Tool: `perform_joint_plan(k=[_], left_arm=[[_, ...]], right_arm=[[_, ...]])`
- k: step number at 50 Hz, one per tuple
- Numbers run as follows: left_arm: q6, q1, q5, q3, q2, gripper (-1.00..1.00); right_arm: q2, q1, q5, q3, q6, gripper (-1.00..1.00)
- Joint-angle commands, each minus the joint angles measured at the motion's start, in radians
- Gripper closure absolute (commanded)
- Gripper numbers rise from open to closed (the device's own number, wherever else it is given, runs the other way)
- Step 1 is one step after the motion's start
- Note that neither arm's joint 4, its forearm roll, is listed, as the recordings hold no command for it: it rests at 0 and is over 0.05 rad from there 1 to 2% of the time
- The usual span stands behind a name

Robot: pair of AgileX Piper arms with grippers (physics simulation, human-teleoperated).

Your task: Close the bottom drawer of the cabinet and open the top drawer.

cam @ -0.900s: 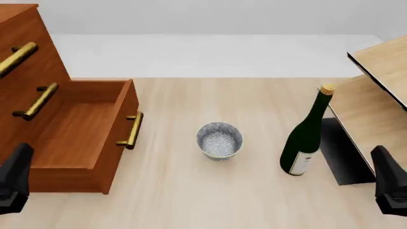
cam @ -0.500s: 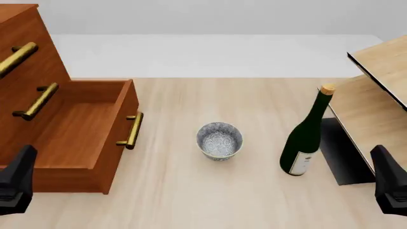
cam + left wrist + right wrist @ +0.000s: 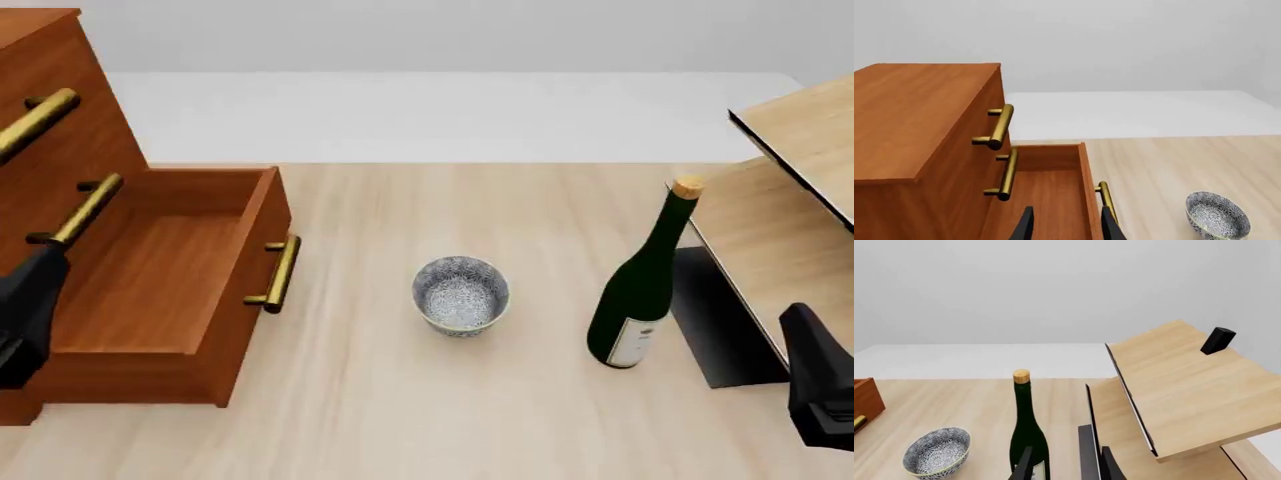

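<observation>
The reddish-brown cabinet [image 3: 40, 25] stands at the left. Its bottom drawer [image 3: 160, 270] is pulled far out, with its brass handle [image 3: 274, 272] facing the table's middle. The top drawer [image 3: 80, 120] is shut, its brass handle [image 3: 997, 127] high on the front. My left gripper [image 3: 27, 310] hovers at the near left side of the open drawer, open and empty. In the left wrist view its fingers [image 3: 1026, 227] point into the bottom drawer [image 3: 1047, 200]. My right gripper [image 3: 817, 385] is open and empty at the near right.
A patterned bowl [image 3: 461, 290] sits mid-table. A dark green wine bottle [image 3: 641, 285] stands right of it. A pale wood shelf unit [image 3: 787, 230] fills the right side, with a small black block [image 3: 1217, 340] on its top board. The middle drawer's handle [image 3: 80, 210] is shut-side.
</observation>
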Motion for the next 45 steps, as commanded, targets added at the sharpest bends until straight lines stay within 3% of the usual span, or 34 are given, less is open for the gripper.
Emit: perform_joint_plan(k=[1, 11, 13, 20, 23, 31, 33, 35, 45], left_arm=[[-0.015, -0.062, 0.092, -0.152, 0.157, -1.0], [-0.028, -0.102, 0.211, -0.324, 0.295, -1.0], [0.002, -0.091, 0.229, -0.342, 0.307, -1.0], [-0.009, -0.182, 0.319, -0.438, 0.418, -1.0], [-0.046, -0.232, 0.347, -0.467, 0.455, -1.0], [-0.111, -0.318, 0.378, -0.513, 0.518, -1.0], [-0.09, -0.324, 0.379, -0.522, 0.53, -1.0], [-0.137, -0.355, 0.381, -0.529, 0.563, -1.0], [-0.166, -0.432, 0.38, -0.516, 0.63, -1.0]], right_arm=[[0.0, -0.003, -0.001, 0.001, 0.001, -1.0], [-0.001, -0.003, 0.0, 0.001, 0.002, -1.0], [-0.001, -0.003, 0.0, 0.001, 0.001, -1.0], [-0.002, -0.003, 0.001, 0.001, 0.001, -1.0], [-0.002, -0.003, 0.001, 0.001, 0.0, -1.0], [-0.001, -0.006, 0.0, 0.001, 0.0, -1.0], [0.0, -0.008, -0.001, 0.001, 0.001, -1.0], [0.001, -0.011, -0.003, 0.001, 0.002, -1.0], [0.01, -0.014, -0.01, 0.0, 0.005, -1.0]])
